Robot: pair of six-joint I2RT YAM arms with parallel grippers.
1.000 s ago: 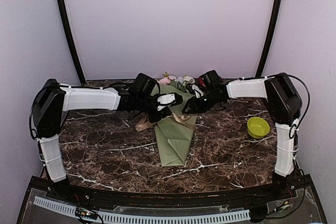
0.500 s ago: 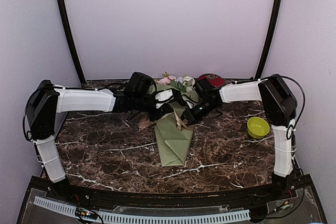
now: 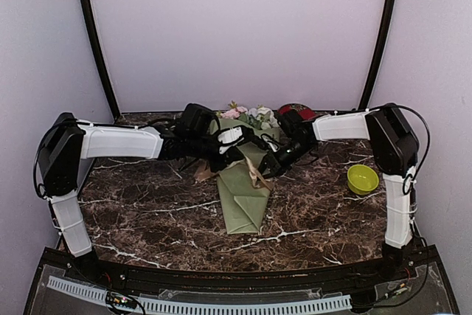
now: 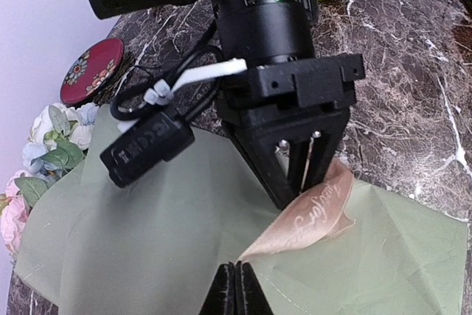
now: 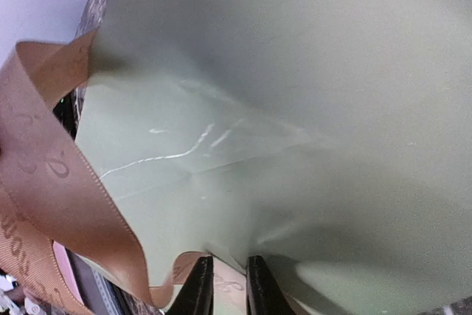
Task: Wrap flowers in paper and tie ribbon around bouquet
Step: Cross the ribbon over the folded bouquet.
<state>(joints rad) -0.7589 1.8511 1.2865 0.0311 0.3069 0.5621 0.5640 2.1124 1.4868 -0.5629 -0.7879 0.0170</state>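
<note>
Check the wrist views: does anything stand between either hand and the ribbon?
Nothing visible does. The left hand is shut on the ribbon, and the right hand has it between its fingers, above the bouquet.

bouquet point(image 3: 245, 189): 1 | ribbon point(image 4: 310, 215): 1 | green bowl point(image 3: 362, 178): 1 | red tin point(image 4: 91, 71): 1

My sage-green bouquet point(image 3: 245, 193) lies flat, blooms point(image 3: 247, 113) at the far end, tan ribbon point(image 4: 313, 210) looped across its middle.
</note>
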